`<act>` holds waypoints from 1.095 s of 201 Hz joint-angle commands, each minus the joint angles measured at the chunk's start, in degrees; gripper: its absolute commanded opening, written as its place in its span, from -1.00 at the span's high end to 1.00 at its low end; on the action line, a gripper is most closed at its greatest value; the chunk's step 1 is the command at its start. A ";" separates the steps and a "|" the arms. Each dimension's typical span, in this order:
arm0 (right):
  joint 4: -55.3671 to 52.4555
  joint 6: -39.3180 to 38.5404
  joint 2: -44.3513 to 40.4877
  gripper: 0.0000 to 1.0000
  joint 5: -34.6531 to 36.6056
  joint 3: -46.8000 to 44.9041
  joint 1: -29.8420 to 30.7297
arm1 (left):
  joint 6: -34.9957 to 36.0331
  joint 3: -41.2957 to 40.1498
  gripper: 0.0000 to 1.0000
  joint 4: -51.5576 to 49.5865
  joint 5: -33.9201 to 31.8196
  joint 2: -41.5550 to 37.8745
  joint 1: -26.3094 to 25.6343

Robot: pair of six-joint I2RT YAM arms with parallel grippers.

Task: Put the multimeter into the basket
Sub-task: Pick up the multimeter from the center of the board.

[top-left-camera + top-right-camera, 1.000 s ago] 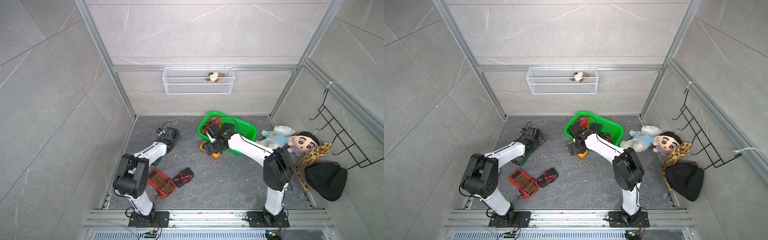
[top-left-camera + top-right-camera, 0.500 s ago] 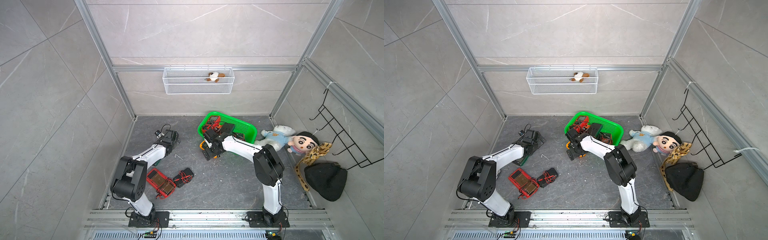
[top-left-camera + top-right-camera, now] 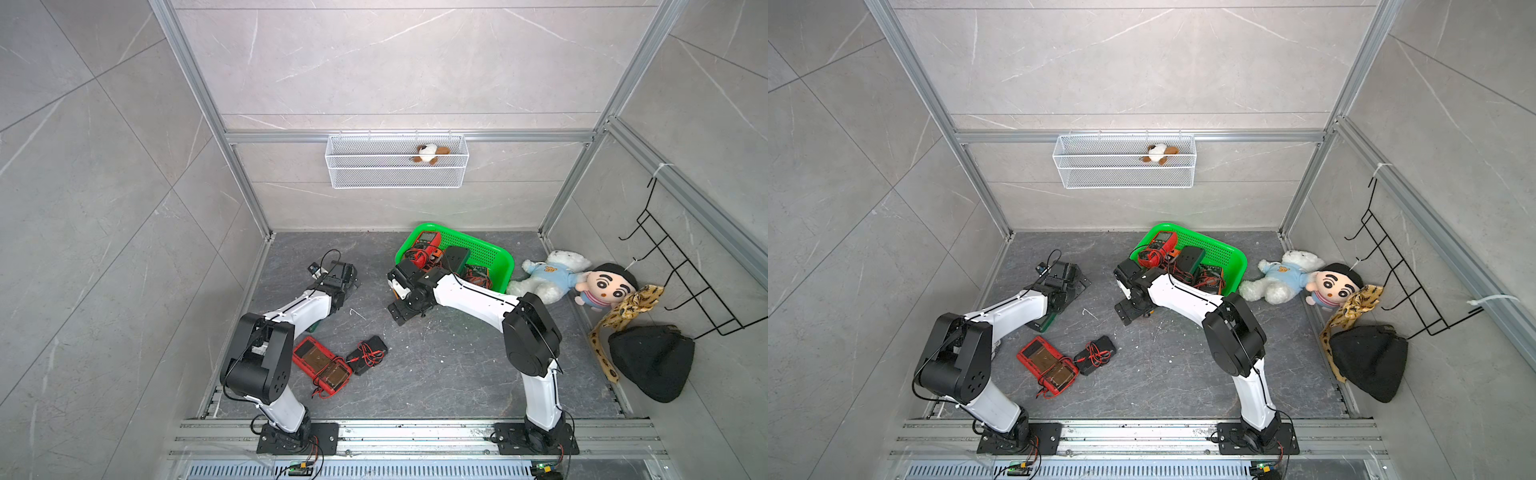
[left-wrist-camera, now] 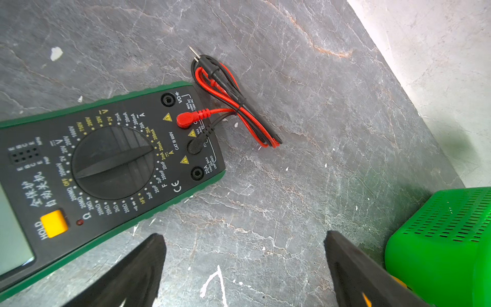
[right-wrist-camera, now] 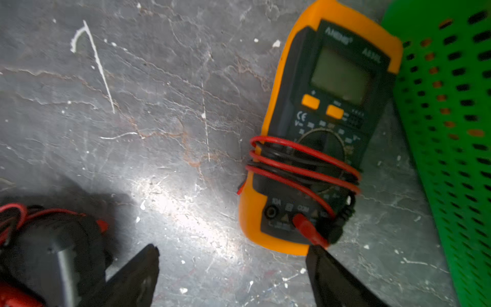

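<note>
Left fingers (image 4: pixel 138 271) and right fingers (image 5: pixel 132 276) gape empty; green multimeter (image 4: pixel 106 159) reads HOLD, blurred orange multimeter (image 5: pixel 318 119) perhaps ANENG.

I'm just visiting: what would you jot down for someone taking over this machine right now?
Left gripper open, empty, beside the green multimeter on the floor.
Right gripper open, empty, by the orange multimeter, which lies on the floor just outside the basket.
Done: some meters already lie in the basket.
Left: the orange and green ones, plus the red multimeter nearer the arm bases.
</note>
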 commanded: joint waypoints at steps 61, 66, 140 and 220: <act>-6.84 8.74 6.28 -1.00 11.41 11.73 -0.96 | 0.96 2.05 -0.96 -0.15 -1.15 -0.90 0.33; -6.85 8.81 6.87 -1.00 11.22 12.28 -1.16 | 0.93 2.01 -0.96 -0.17 -1.24 -0.96 0.29; -4.03 9.57 13.85 -1.00 7.20 15.79 -3.07 | 0.95 1.30 -0.96 -0.34 -2.05 -1.34 0.28; -2.77 8.63 18.88 -0.91 3.16 19.36 -3.76 | 1.57 2.35 -0.96 -0.96 -2.61 -0.72 0.30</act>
